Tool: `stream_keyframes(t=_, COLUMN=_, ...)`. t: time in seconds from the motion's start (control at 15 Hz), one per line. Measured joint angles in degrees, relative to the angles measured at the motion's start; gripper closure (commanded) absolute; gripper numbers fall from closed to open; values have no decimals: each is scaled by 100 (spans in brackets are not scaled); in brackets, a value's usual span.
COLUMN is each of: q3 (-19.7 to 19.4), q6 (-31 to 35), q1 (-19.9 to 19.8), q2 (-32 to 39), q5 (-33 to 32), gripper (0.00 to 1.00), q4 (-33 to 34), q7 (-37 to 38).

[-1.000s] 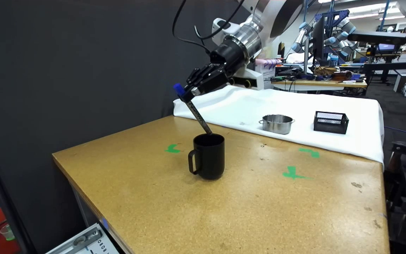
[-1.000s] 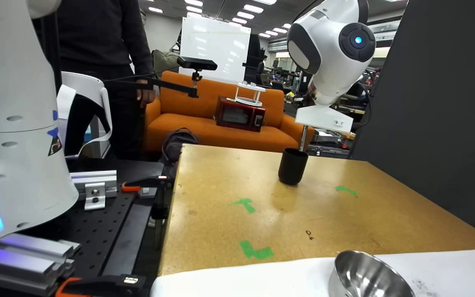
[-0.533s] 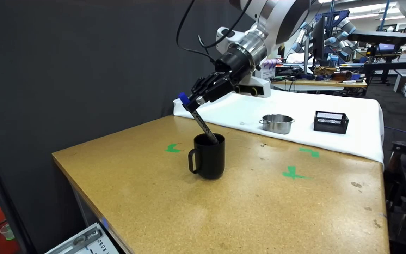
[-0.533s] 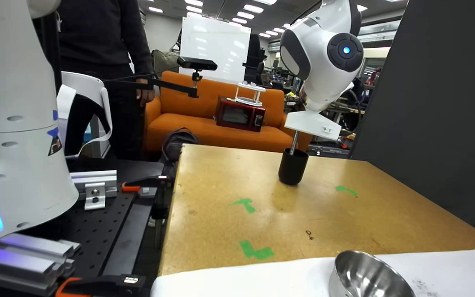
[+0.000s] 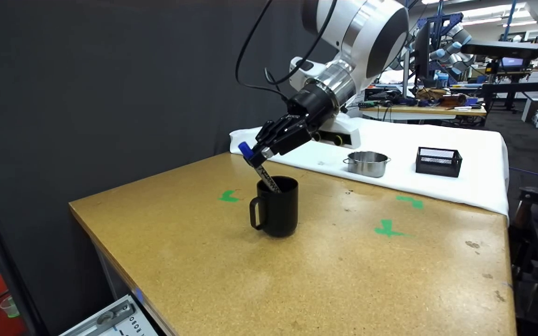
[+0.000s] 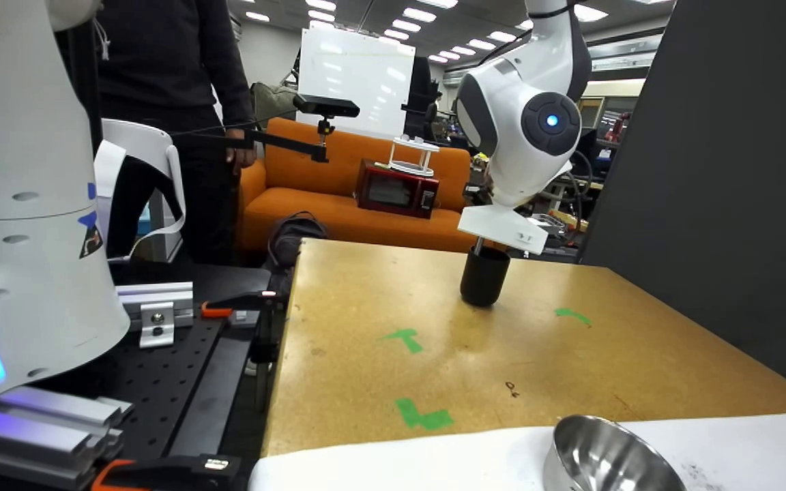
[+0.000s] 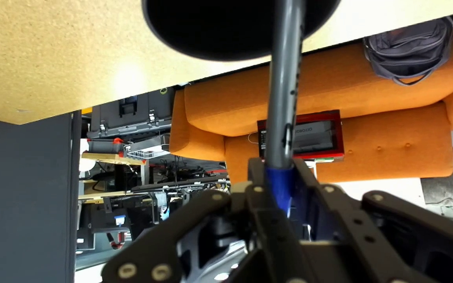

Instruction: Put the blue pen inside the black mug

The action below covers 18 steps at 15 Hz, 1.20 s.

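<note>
The blue pen has a grey, marked body (image 5: 268, 180) and a blue end (image 5: 245, 149). It leans in an exterior view, with its lower end inside the mouth of the black mug (image 5: 276, 212). My gripper (image 5: 257, 157) is shut on the pen near its blue end, above and beside the mug's rim. In an exterior view a short grey piece of the pen (image 6: 479, 247) shows above the mug (image 6: 484, 276). In the wrist view the pen (image 7: 283, 90) runs from the fingers across the mug's dark opening (image 7: 214, 27). The pen's lower tip is hidden.
The mug stands upright on a wooden table (image 5: 343, 280) with green tape marks (image 5: 387, 228). A metal bowl (image 5: 368, 164) and a black mesh box (image 5: 438, 163) stand on white cloth (image 5: 399, 140). A dark panel (image 5: 110, 93) rises behind the table.
My gripper has moved down with the pen, and the pen's lower end has gone from the rim into the mug. The mug stays about where it was.
</note>
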Motion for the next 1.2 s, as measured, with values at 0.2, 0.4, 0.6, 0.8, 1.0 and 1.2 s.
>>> stream_keyframes(t=0.2, q3=-5, q6=-30, q1=0, q2=7, q5=62, gripper=28, q4=39, q7=-44)
stream_keyframes(t=0.4, q3=-10, q6=-31, q1=0, q2=-6, q5=62, gripper=7, q4=104, q7=-44)
stream_keyframes(t=0.6, q3=-21, q6=71, q1=15, q2=-108, q5=-90, gripper=0, q4=133, q7=152)
stream_keyframes(t=0.8, q3=-27, q6=596, q1=136, q2=-488, q5=-798, gripper=0, q4=120, q7=985)
stream_keyframes(t=1.0, q3=-19, q6=1259, q1=344, q2=-984, q5=-1967, gripper=0, q4=82, q7=2281)
stream_keyframes(t=1.2, q3=-11, q6=1688, q1=496, q2=-1316, q5=-3507, gripper=0, q4=-24, q7=3785)
